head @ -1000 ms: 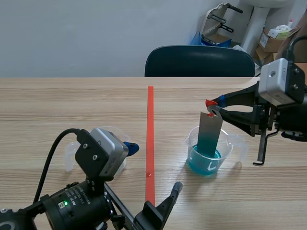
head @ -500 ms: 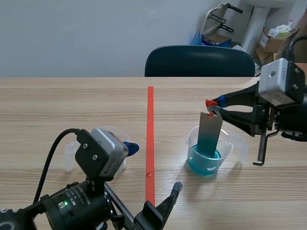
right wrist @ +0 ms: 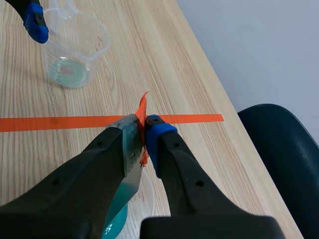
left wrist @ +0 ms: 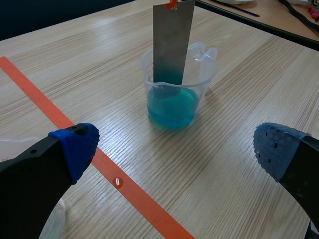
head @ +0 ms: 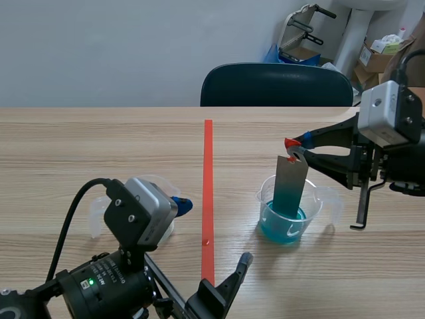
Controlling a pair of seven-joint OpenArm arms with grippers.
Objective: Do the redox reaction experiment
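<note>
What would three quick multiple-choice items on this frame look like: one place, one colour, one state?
1. Where is the lower end of the metal strip?
A. On the tape line
B. In the liquid inside the beaker
C. Flat on the table

2. What colour is the liquid?
A. Blue
B. Red
C. Yellow

3. How does the left gripper stand?
A. Shut on the beaker
B. Shut on nothing
C. Open

Answers:
1 B: the strip stands upright in the beaker with its lower end dipped, and the right gripper pinches its top.
2 A: the pool in the beaker is blue-teal in the scene and left wrist views.
3 C: in the left wrist view its fingers stand wide apart and grip nothing.
</note>
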